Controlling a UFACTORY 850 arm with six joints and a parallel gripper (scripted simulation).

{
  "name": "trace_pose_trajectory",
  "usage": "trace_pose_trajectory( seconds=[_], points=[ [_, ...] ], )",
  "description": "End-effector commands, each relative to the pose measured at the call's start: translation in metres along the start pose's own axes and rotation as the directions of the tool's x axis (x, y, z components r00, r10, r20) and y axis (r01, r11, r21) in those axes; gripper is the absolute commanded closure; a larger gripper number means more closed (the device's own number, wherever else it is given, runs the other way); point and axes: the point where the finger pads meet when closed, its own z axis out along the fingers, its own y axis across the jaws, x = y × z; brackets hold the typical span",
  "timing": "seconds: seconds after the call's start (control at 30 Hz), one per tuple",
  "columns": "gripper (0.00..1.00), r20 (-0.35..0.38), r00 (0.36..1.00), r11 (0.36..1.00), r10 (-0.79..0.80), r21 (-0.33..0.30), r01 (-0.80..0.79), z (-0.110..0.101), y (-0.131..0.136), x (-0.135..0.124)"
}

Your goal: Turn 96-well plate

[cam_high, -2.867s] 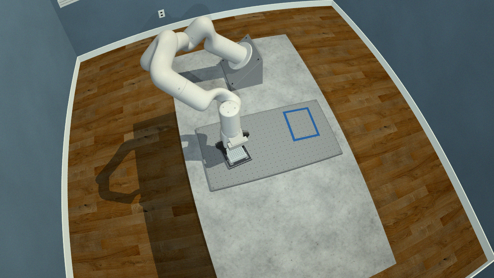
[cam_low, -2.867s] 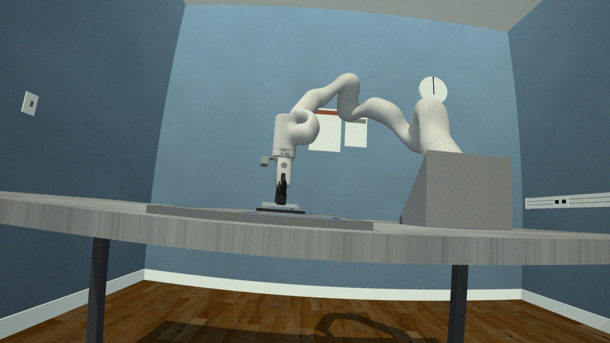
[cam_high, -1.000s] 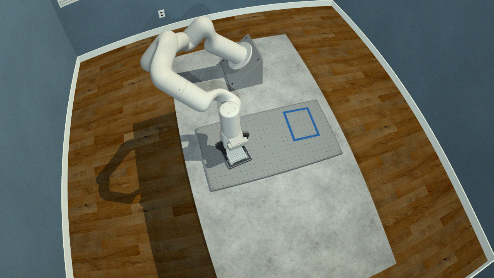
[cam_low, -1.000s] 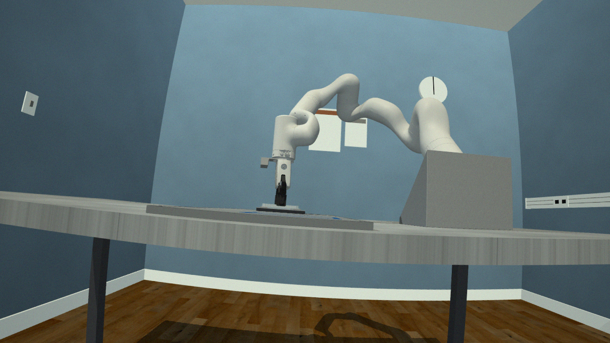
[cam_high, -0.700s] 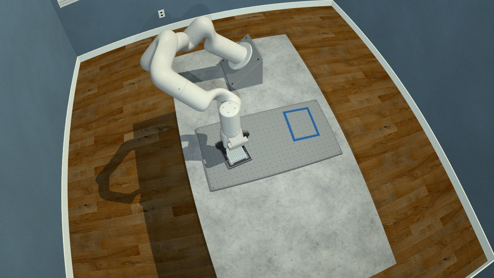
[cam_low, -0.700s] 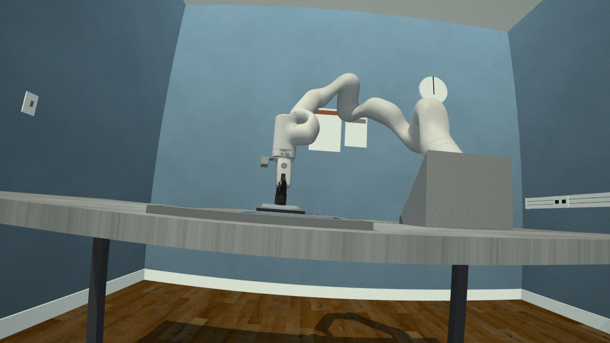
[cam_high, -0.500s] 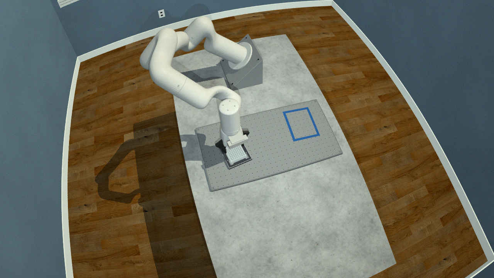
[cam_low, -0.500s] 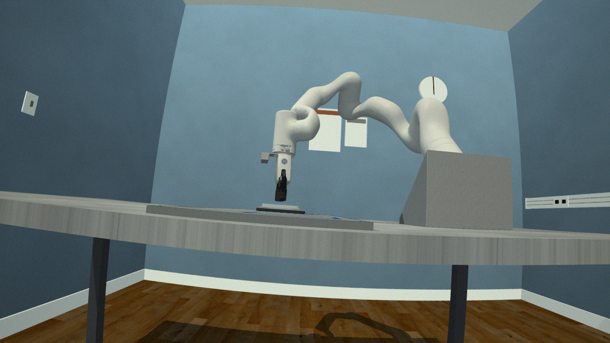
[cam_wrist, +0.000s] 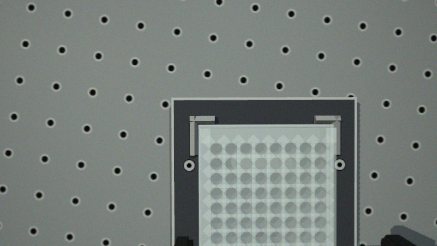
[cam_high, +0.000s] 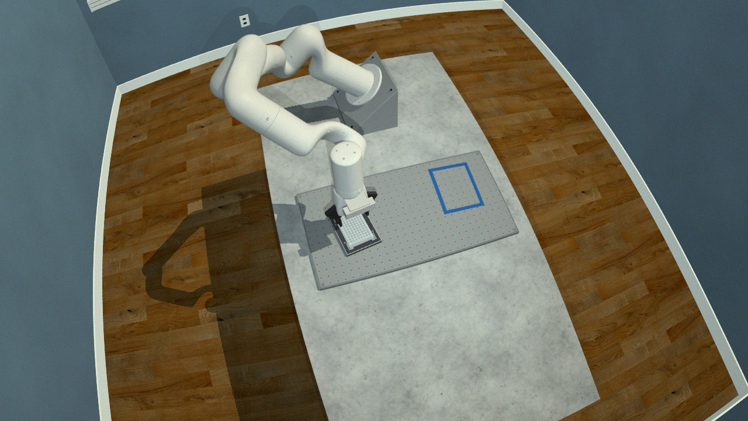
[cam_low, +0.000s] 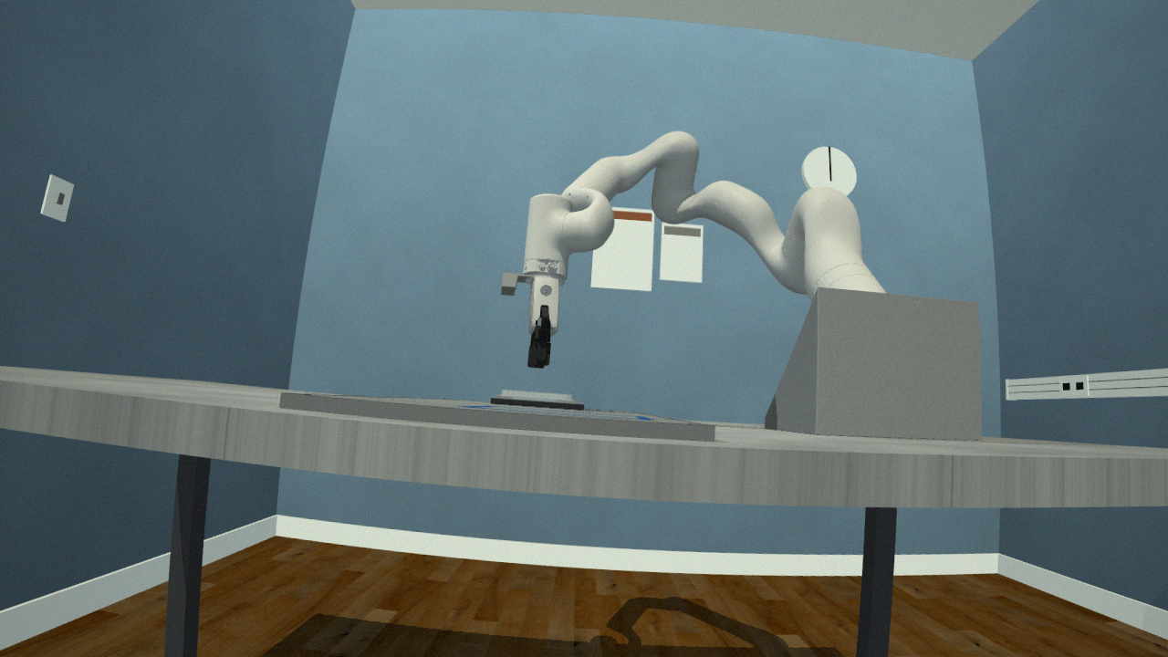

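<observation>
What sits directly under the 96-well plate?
The 96-well plate rests on the dark plate nest, between two corner locators. The nest's middle and near corners are covered or out of frame.

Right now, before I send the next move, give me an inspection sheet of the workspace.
Surface: perforated breadboard on a grey table top; blue outlined rectangle marked on it.
Job's things: 96-well plate lies in plate nest N1, between two corner locators; cut-off corner and A1 mark not visible.
Clutter: nothing seen.
Grippers: gripper open, empty, above the plate, apart from it.
Cables: nothing seen.
Surroundings: arm pedestal, wall posters, wood floor.
</observation>
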Motion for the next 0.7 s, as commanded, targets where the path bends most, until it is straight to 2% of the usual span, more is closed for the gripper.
trace_pose_trajectory(
  seconds=[0.0, 0.4, 0.67],
  points=[
    [0.0, -0.001, 1.0, 1.0, 0.0, 0.0, 0.0, -0.009, 0.0, 0.001],
    [0.0, -0.001, 1.0, 1.0, 0.0, 0.0, 0.0, -0.037, 0.0, 0.001],
    [0.0, -0.001, 1.0, 1.0, 0.0, 0.0, 0.0, -0.037, 0.0, 0.001]
  ],
)
